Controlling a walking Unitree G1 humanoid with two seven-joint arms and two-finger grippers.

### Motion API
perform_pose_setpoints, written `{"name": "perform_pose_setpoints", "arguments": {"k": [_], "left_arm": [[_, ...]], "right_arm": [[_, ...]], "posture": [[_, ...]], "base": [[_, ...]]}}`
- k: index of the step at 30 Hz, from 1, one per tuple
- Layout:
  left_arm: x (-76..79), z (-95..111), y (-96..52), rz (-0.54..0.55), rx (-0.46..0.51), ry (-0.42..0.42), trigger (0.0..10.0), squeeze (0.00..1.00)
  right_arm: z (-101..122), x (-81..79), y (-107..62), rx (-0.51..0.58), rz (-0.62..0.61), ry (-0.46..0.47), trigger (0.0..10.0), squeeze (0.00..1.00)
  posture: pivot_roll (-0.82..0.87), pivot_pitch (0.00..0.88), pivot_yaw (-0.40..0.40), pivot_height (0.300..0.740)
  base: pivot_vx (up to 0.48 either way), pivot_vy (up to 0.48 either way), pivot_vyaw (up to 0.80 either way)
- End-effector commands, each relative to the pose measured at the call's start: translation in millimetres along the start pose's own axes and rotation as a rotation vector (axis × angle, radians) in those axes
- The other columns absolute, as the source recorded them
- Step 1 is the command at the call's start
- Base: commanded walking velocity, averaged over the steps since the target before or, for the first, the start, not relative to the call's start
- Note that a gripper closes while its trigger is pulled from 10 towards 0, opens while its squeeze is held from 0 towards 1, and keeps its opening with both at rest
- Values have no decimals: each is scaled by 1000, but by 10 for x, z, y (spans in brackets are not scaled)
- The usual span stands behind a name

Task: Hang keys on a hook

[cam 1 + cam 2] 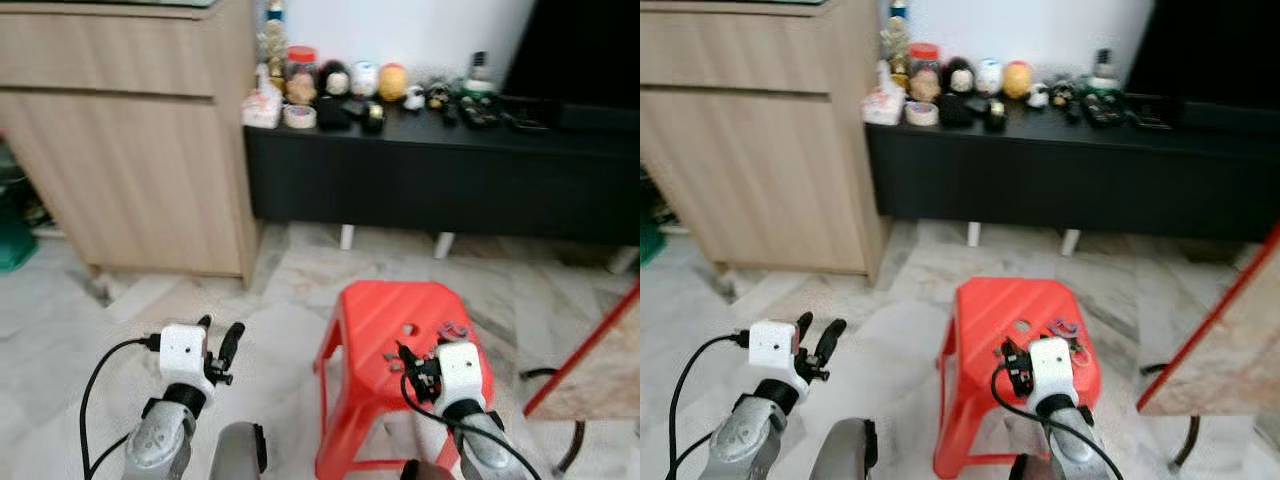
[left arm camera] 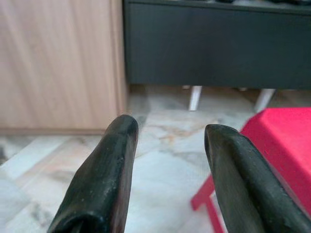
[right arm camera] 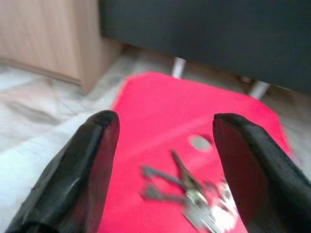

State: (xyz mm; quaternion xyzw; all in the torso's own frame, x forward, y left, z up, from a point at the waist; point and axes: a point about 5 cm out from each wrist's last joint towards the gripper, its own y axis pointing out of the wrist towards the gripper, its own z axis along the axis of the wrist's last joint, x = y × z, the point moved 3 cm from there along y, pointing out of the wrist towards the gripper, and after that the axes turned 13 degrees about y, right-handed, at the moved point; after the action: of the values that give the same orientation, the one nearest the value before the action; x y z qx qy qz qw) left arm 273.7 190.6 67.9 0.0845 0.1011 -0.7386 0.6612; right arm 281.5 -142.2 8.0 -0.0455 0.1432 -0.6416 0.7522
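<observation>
Keys (image 3: 194, 199) lie ungrasped on red stool (image 1: 380, 310); right claw (image 3: 163, 179), wide, hovers just above, must descend toward them and close.

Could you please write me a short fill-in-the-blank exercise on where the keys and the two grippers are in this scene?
1. The keys lie on top of a stool whose colour is ____.
2. The gripper poised above the keys with its fingers apart is the ____ gripper.
3. The left gripper is open over the marble ____.
4. Behind the stool stands a long black cabinet, and to its left a cupboard made of ____.

Missing words: red; right; floor; wood
</observation>
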Motion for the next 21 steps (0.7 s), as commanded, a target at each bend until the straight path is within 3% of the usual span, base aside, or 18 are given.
{"name": "perform_pose_setpoints", "arguments": {"k": [1,6,15,21], "left_arm": [[52,2,19,-17,3,1,10000,0],[64,3,22,-19,4,-1,10000,0],[83,1,18,-20,4,-2,10000,0],[95,1,25,-21,3,-5,10000,0]], "right_arm": [[-18,92,-31,-6,-26,-1,10000,0],[-16,114,-35,-6,-34,4,10000,0],[-53,136,-44,-26,-42,15,10000,0],[-82,119,-35,-46,-30,7,10000,0]], "posture": [[79,0,-69,586],[74,0,-72,586],[74,0,-72,586],[73,0,-73,586]], "base": [[277,0,0],[274,0,0],[0,0,0],[257,0,0]]}}
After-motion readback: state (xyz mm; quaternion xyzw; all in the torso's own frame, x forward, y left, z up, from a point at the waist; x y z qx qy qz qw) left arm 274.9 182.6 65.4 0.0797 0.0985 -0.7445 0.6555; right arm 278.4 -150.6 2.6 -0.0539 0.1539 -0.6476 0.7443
